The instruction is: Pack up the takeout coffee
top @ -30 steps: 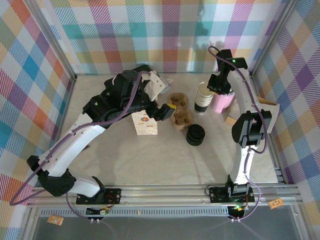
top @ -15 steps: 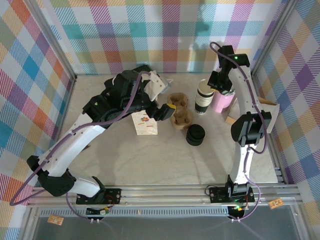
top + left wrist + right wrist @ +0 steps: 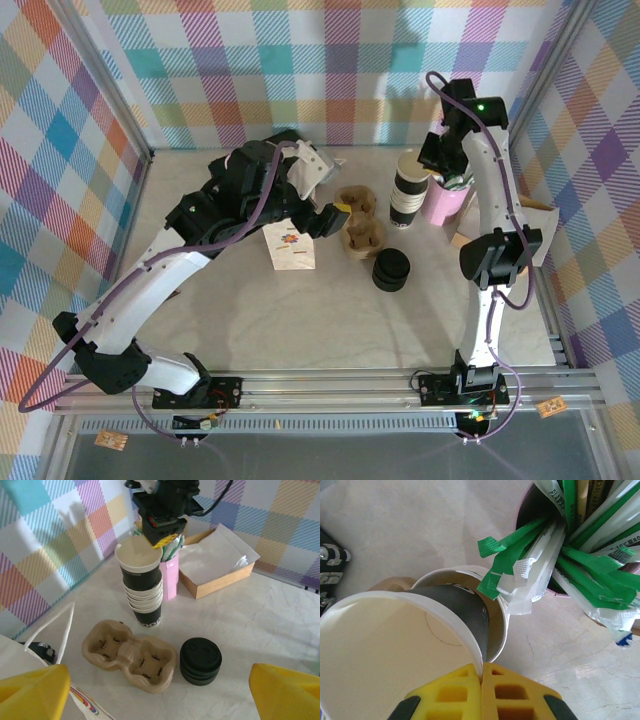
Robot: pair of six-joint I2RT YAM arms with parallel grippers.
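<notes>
Table (image 3: 300, 320): pale marbled top inside plaid walls.
Bag (image 3: 290, 248): white paper with a bright print on its side. It stands at the left under the left arm's wrist, and its thin handle loops up at the lower left of the left wrist view.
Left gripper (image 3: 160, 696): jaws spread wide with nothing between them. The yellow fingertips (image 3: 35, 692) sit at the two bottom corners of its own view. It hangs just beside the bag, facing the carrier.
Carrier (image 3: 132, 655): brown moulded pulp lying flat on the table, right of the bag. The wells that show are empty.
Lids (image 3: 391, 270): low black pile on the table, just right of the carrier's near end, apart from it.
Stack (image 3: 146, 611): nested paper cups upright on the table, behind the lids and between the carrier and the pink cup.
Cup (image 3: 137, 562): the topmost one, cream inside with a black lower band. It is raised partway out of the stack, with its base inside the next cup's rim and sitting off-centre over it.
Right gripper (image 3: 482, 690): closed, moving upward. Its yellow pads (image 3: 462, 690) pinch the cup's rim on the side toward the pink cup.
Pink cup (image 3: 447, 205): just right of the stack, crammed with green and white wrapped straws and sticks.
Box (image 3: 220, 582): shallow cardboard with white paper inside, right of the pink cup near the right wall.
</notes>
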